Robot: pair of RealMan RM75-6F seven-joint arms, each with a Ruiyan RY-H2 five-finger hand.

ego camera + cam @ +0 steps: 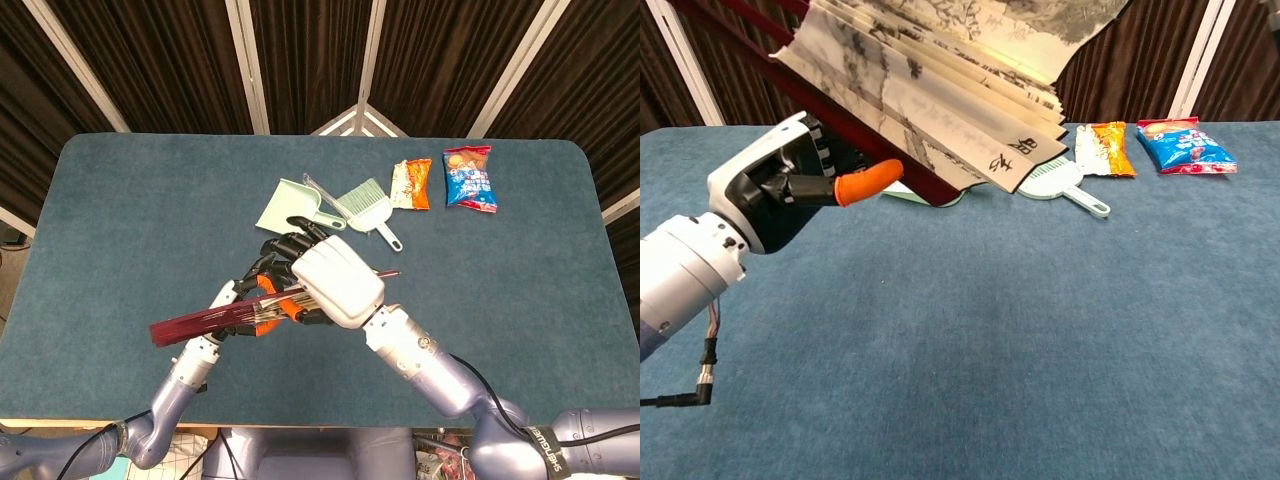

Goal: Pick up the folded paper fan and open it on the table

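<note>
Aloft, fan (930,75) in right hand (335,280)

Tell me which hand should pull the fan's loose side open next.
Left. The right hand grips the fan from above, while the left hand closes around its dark outer rib.

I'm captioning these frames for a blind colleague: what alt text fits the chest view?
A partly opened paper fan with ink painting and dark red ribs fills the upper left, held above a blue table. The left hand, white and black with an orange-tipped finger, reaches to its underside. Behind lie a green brush and two snack packets.
</note>
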